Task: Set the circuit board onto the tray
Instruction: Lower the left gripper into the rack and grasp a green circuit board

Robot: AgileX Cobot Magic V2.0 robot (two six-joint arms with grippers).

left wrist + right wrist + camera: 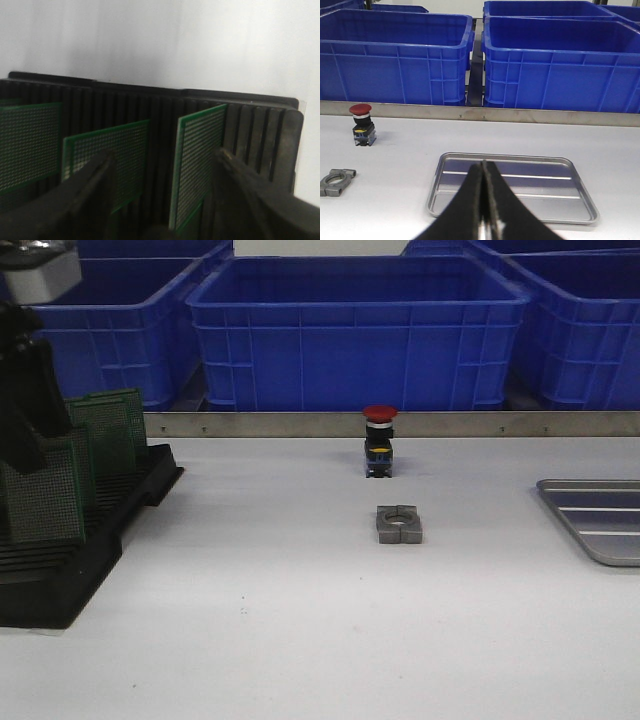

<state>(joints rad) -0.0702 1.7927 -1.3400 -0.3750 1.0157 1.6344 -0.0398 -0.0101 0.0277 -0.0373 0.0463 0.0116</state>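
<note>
Several green circuit boards stand upright in a black slotted rack (70, 560) at the left. My left arm (22, 400) hangs over it. In the left wrist view my left gripper (164, 155) is open, its jaws on either side of one circuit board (200, 155) without touching it. A second board (112, 152) stands partly behind the other finger (85, 195). The silvery ribbed tray (600, 525) lies at the right edge. In the right wrist view my right gripper (484, 167) is shut and empty, above the near side of the tray (540, 187).
A red-capped push button (379, 440) stands mid-table, with a grey metal clamp block (399, 524) in front of it. Big blue crates (355, 335) line the back behind a metal rail (300, 424). A third board (27, 145) stands further along the rack.
</note>
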